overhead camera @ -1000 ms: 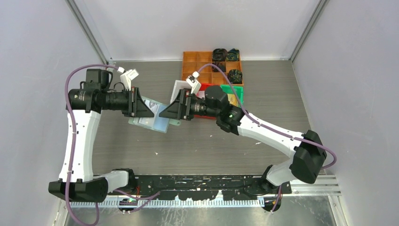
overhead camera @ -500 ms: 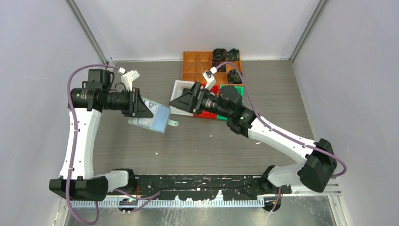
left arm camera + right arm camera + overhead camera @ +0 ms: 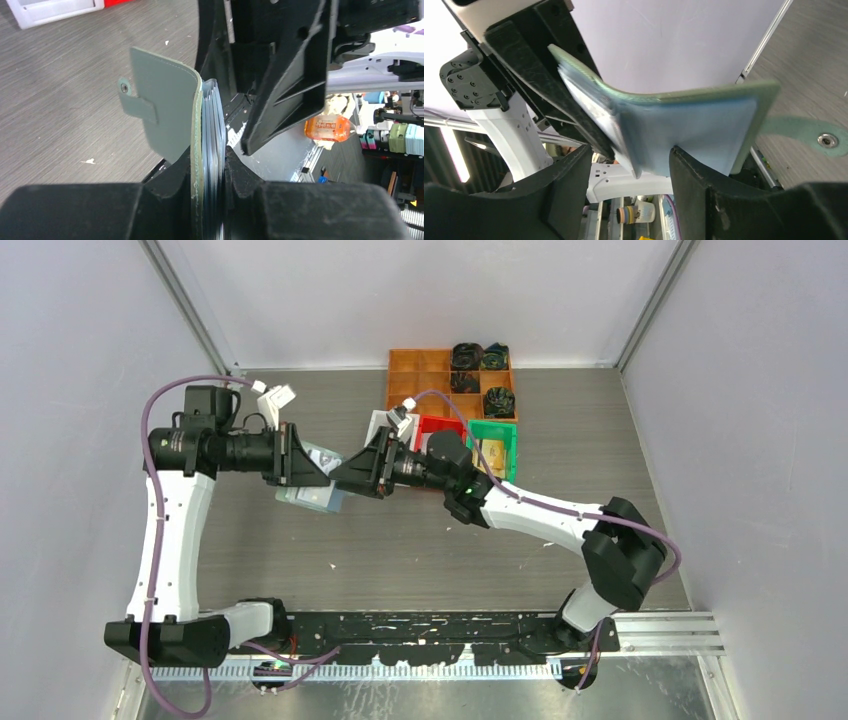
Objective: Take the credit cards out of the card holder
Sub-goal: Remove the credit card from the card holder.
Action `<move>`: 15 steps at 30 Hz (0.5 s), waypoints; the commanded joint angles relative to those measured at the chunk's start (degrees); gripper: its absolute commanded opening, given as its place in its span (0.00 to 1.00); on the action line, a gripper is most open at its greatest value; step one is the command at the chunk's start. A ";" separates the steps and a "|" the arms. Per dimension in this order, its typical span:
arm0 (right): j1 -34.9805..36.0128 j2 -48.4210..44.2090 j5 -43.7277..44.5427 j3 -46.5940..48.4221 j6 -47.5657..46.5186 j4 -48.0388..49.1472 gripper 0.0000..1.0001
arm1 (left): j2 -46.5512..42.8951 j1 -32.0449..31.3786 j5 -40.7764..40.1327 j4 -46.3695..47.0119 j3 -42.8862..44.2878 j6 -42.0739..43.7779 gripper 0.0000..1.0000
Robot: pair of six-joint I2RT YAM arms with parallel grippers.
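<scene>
The card holder (image 3: 318, 495), pale sage green with bluish clear pockets, hangs above the table in my left gripper (image 3: 312, 476), which is shut on it. In the left wrist view the holder (image 3: 167, 107) is clamped edge-on in my left gripper (image 3: 209, 170), with its snap tab out to the left. Its layered pocket edges (image 3: 214, 125) show, but no credit card can be told apart in them. My right gripper (image 3: 340, 478) is open right at the holder's free side. In the right wrist view the pockets (image 3: 694, 127) reach down between its open fingers (image 3: 569, 185); the right gripper (image 3: 629, 172) holds nothing.
A white bin (image 3: 378, 423), a red bin (image 3: 440, 427) and a green bin (image 3: 505, 437) with something gold-tan in it stand behind the right arm. An orange compartment tray (image 3: 420, 375) with dark fabric bundles (image 3: 498, 400) stands at the back.
My right gripper went up over the bins, then swung back left and down to the card holder, and now straddles its free edge. The left gripper has kept its hold.
</scene>
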 commanded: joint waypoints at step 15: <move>0.98 0.33 -3.06 2.18 7.95 15.88 0.39 | -2.78 0.12 10.13 0.84 1.31 -0.35 0.15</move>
